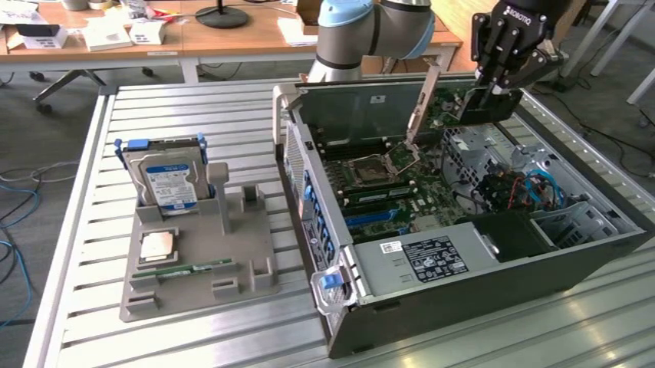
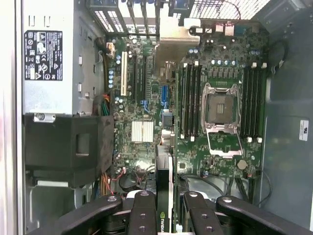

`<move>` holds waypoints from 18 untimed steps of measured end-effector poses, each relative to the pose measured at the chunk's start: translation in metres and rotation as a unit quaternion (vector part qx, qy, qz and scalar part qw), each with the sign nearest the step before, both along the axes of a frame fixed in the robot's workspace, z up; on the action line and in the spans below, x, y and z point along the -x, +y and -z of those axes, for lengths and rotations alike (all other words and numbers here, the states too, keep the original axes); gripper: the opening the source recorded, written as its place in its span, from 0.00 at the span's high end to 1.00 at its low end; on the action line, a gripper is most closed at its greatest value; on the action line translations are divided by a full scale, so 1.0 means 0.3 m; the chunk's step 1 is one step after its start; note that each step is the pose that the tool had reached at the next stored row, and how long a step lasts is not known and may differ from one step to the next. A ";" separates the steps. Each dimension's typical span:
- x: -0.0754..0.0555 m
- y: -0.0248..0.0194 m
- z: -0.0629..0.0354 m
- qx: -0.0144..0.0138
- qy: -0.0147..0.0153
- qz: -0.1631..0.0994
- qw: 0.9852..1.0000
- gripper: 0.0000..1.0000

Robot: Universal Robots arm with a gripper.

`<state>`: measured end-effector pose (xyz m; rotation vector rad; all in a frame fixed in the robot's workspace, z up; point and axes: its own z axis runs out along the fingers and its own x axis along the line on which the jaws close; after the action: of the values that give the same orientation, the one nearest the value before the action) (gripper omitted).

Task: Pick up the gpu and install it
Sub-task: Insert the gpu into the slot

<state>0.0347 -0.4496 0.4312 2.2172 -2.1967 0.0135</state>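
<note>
In the exterior view's upper right, the gripper (image 1: 493, 86) clamps the gpu (image 1: 479, 107) above the open case (image 1: 492, 284). Its lower edge seemingly clears the motherboard (image 1: 381, 192), and cables (image 1: 511, 188) crowd in just to the right.

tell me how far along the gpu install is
Done: the gpu is picked up, clamped between the fingers of the gripper. In hand: the card hangs over the motherboard inside the open case, its edge turned toward the board. Left: seating it. The card is above the board, not yet pushed into any slot.
</note>
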 end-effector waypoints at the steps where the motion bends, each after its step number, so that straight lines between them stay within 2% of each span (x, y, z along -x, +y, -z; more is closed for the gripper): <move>1: 0.008 0.001 0.002 0.000 0.000 0.000 1.000 0.74; 7: 0.046 0.004 0.012 0.000 0.000 0.000 1.000 0.74; 12: 0.049 0.005 0.015 0.000 0.000 0.000 1.000 0.74; 18: 0.054 0.006 0.036 0.000 0.000 0.000 1.000 0.74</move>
<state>0.0184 -0.4478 0.4203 2.2171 -2.1968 0.0134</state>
